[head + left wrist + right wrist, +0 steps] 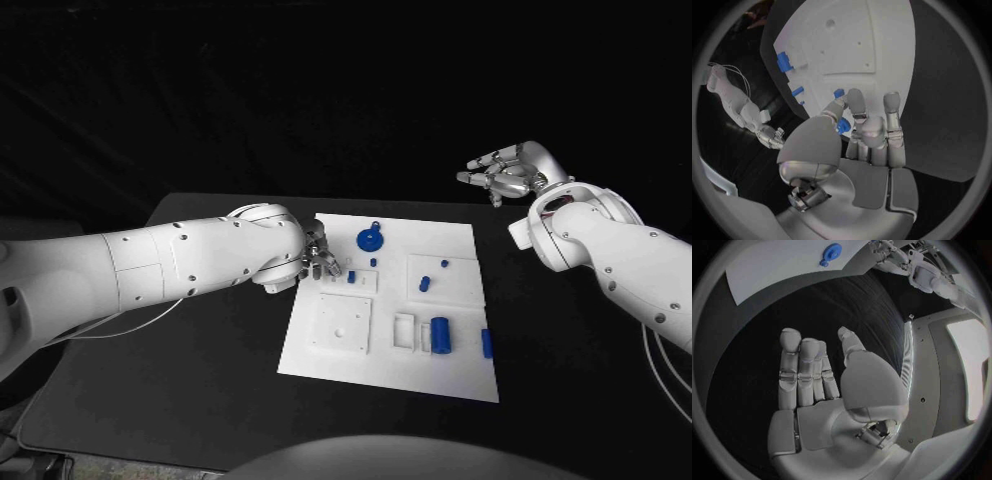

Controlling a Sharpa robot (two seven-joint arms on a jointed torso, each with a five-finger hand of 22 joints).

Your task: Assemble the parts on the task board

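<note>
Fingers of the left hand (315, 258) pinch a small blue part (841, 125) over the white board (447, 360). Right hand (508, 172) holds nothing, fingers straight, away from the board.

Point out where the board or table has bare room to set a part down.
Free: black table right of the task board, under the raised right hand; the table's near strip. Crowded: the board's left top by the left hand and round part.

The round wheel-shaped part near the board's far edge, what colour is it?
Blue. The wheel-shaped part shows best in the head view, against the white task board.
</note>
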